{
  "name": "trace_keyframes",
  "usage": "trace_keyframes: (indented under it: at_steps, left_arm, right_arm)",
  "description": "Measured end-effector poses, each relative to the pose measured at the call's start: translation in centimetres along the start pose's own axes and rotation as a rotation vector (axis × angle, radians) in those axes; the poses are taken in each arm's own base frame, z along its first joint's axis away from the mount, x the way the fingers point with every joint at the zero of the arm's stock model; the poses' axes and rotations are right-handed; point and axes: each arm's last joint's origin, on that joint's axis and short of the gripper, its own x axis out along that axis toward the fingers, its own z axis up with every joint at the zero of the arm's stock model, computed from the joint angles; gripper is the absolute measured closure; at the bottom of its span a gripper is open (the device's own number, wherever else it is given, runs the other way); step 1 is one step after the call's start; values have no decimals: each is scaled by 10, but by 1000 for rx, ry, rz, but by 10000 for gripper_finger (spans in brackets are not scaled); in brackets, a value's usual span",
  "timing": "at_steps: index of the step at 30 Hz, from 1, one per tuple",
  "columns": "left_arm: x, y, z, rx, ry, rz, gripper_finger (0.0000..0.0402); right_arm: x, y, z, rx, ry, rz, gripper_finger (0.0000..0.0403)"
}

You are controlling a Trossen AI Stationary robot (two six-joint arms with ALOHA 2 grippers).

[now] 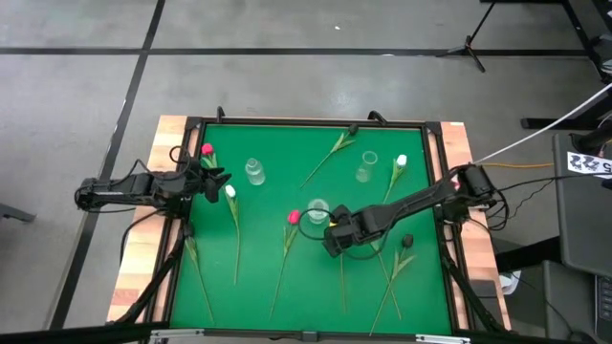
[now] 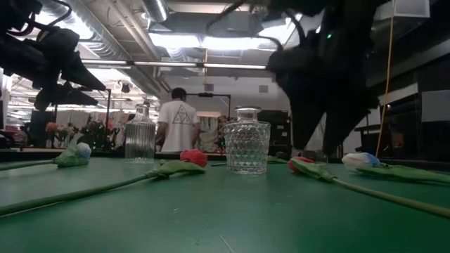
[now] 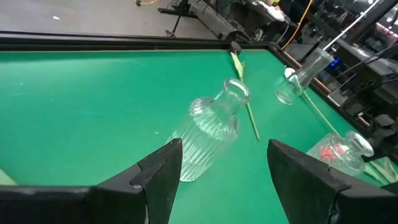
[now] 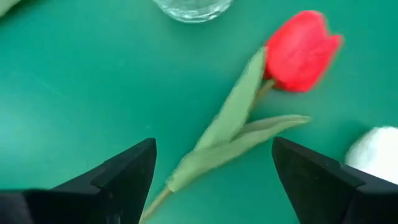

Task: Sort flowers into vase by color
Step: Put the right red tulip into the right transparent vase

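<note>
Right tool [image 4: 211, 180] is hovering wide open over the red tulip [image 4: 301, 50] beside the faceted vase [image 1: 318, 210] — light, floppy. I'd judge the thin stem below the leaves is offering the safest hold — not the soft head.

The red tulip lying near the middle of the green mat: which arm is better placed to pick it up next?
The right arm. Its open gripper hangs directly over the red tulip, fingers either side of its green stem. The left gripper, also open, waits at the mat's left edge, facing a ribbed glass vase.
</note>
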Motion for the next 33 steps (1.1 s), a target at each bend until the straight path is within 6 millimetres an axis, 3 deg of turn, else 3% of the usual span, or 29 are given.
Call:
trace_keyframes:
  at_steps: [7, 10, 14, 26, 28, 33]
  left_arm:
    - [0, 0, 0, 3, 2, 2, 171]
    - [0, 0, 0, 3, 2, 2, 171]
    - [0, 1, -1, 6, 5, 5, 171]
    - [0, 2, -2, 14, 15, 16, 171]
    - [0, 2, -2, 16, 15, 16, 171]
    - [0, 2, -2, 17, 15, 16, 171]
  right_arm:
    - [24, -1, -7, 43, 108, -57, 84]
    - [25, 0, -7, 67, 114, -59, 94]
    - [25, -2, -7, 89, 118, -70, 145]
    - [25, -1, -7, 91, 107, -66, 380]
    - [25, -1, -7, 90, 106, -66, 393]
    - [25, -1, -7, 113, 104, -65, 375]
